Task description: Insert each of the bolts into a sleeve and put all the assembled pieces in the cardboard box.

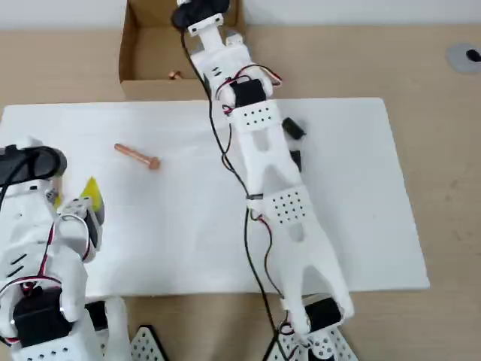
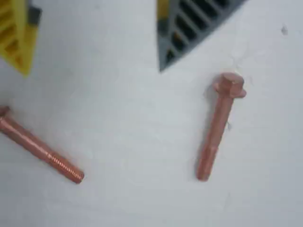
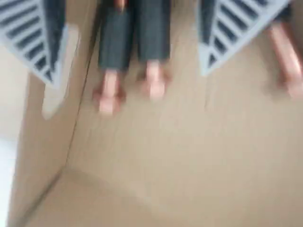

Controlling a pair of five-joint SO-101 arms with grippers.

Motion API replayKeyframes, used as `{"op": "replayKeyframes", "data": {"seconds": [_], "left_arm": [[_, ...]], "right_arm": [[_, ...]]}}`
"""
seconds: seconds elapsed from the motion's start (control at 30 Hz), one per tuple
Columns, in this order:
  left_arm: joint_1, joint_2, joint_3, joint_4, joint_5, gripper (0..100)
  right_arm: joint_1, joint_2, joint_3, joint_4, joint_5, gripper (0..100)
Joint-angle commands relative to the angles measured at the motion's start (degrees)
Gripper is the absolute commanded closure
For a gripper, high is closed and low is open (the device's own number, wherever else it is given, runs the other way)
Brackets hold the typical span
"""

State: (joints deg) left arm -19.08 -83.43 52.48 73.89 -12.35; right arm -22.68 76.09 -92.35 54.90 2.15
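The right arm stretches over the white mat (image 1: 353,226), with my right gripper (image 1: 200,16) inside the cardboard box (image 1: 150,56). In the right wrist view that gripper (image 3: 129,79) is open above the box floor (image 3: 156,156). Two dark sleeves with copper bolt heads (image 3: 113,52) (image 3: 154,47) lie there side by side, and another copper bolt end (image 3: 286,54) lies further off. My left gripper (image 2: 92,71), with yellow fingers (image 1: 92,197), is open over the mat. Two loose copper bolts (image 2: 220,125) (image 2: 40,151) lie below it. One bolt (image 1: 137,156) lies at the mat's left.
Two black sleeves (image 1: 293,128) (image 1: 295,159) lie on the mat, close against the right arm and partly hidden by it. A copper piece (image 1: 175,74) shows at the box's near wall. Bare wooden table (image 1: 443,150) surrounds the mat.
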Motion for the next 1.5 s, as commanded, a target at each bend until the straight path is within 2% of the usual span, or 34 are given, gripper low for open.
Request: {"op": "replayKeyframes", "data": {"seconds": [0.0,0.17,0.33,0.43,0.67,0.87,1.0,1.1,1.17,1.27,1.47], "left_arm": [[-0.6,-0.1,-1.1,5.9,-0.1,81],[-0.6,1.0,0.6,8.3,0.0,81],[-2.3,10.3,2.4,1.8,5.4,81],[-2.7,19.4,1.6,-3.6,5.9,81],[-2.3,38.2,-5.4,-12.5,6.4,81],[-2.4,48.5,-9.8,-14.6,9.4,81],[-3.8,53.7,-13.4,-14.3,11.4,81],[-6.9,57.3,-16.7,-14.2,11.4,81],[-9.6,59.4,-19.2,-14.2,9.3,81],[-12.0,62.5,-22.1,-14.5,2.2,81],[-11.6,68.5,-23.5,-15.5,-10.1,81]], "right_arm": [[-0.2,-7.2,-3.2,6.0,0.1,77.0],[-2.2,-13.8,-3.3,22.4,0.1,77.0],[-3.1,-25.7,-3.2,39.5,0.3,77.0],[-3.0,-31.6,-3.0,47.7,0.3,77.0],[-2.5,-42.2,-2.7,47.7,0.4,77.0],[-2.2,-48.7,-1.4,47.8,0.3,77.0],[-2.5,-53.8,8.2,47.8,0.3,77.0],[-2.5,-59.7,21.0,47.7,0.3,77.0],[-2.5,-64.3,30.9,47.6,0.1,77.0],[-2.4,-71.4,45.3,47.6,0.1,77.0],[-2.1,-86.9,66.0,43.9,0.5,77.1]]}}
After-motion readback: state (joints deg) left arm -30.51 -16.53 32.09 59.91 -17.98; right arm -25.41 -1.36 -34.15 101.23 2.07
